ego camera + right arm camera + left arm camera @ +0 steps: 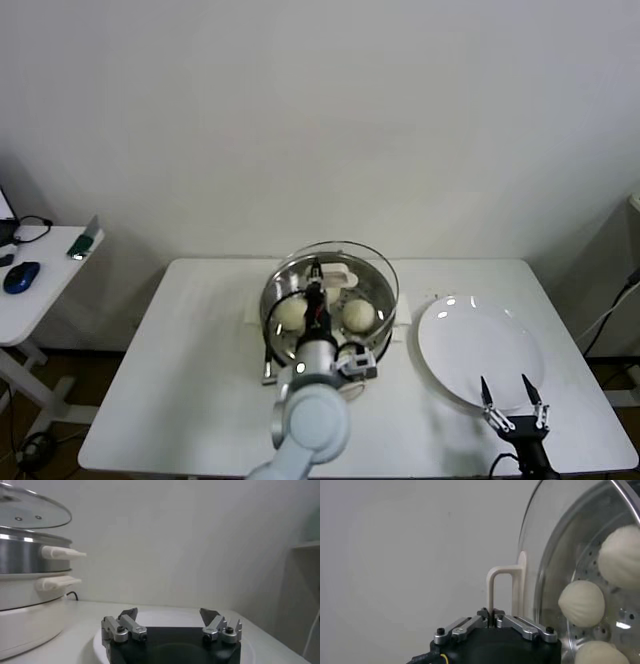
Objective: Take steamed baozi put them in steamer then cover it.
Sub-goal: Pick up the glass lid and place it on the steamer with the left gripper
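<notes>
The lid [580,555] is held tilted over the steamer [285,290] by its handle [496,587] in the closed left gripper [495,619], while the right gripper [170,622] is kept wide open and empty

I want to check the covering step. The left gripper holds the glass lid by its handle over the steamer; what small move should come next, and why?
Probably lower the lid a little more. The left gripper is shut on the lid handle, and the right wrist view shows the lid tilted above the steamer rim, not seated. The buns are inside.
</notes>
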`<action>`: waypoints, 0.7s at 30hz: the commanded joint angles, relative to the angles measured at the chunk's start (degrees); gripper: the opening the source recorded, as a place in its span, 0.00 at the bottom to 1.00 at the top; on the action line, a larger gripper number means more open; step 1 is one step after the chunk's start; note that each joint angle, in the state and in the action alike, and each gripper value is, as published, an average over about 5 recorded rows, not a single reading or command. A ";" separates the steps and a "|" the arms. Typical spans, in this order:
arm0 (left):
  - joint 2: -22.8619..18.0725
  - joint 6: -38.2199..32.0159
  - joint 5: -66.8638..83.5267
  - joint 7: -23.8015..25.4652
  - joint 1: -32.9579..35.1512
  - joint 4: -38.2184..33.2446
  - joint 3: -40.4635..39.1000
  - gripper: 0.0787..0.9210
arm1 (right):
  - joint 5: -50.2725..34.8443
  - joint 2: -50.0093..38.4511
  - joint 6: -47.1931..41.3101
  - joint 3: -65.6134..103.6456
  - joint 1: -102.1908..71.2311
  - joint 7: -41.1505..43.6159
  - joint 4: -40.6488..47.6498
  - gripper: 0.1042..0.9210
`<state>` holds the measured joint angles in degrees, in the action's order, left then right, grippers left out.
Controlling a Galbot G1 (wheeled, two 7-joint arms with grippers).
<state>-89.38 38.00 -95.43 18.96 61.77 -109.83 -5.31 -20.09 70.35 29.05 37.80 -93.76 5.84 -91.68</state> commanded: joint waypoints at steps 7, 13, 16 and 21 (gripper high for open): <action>-4.21 -1.21 -5.98 -2.13 3.33 3.23 0.10 0.07 | -0.36 -0.09 0.51 0.10 -0.22 -0.13 0.00 0.88; -4.80 -1.39 -6.68 -3.01 3.81 4.69 0.24 0.07 | -0.39 -0.10 0.76 0.12 -0.42 -0.17 -0.12 0.88; -4.53 -1.40 -6.79 -3.19 3.41 5.50 0.72 0.07 | -0.42 -0.12 0.89 0.17 -0.55 -0.19 -0.15 0.88; -3.41 -1.25 -6.23 -3.12 2.49 6.21 1.59 0.07 | -0.50 -0.18 1.16 0.26 -0.76 -0.22 -0.11 0.88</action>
<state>-92.19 36.73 -101.05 16.20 64.52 -105.18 -4.38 -20.51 70.22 30.08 38.01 -94.43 5.65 -91.74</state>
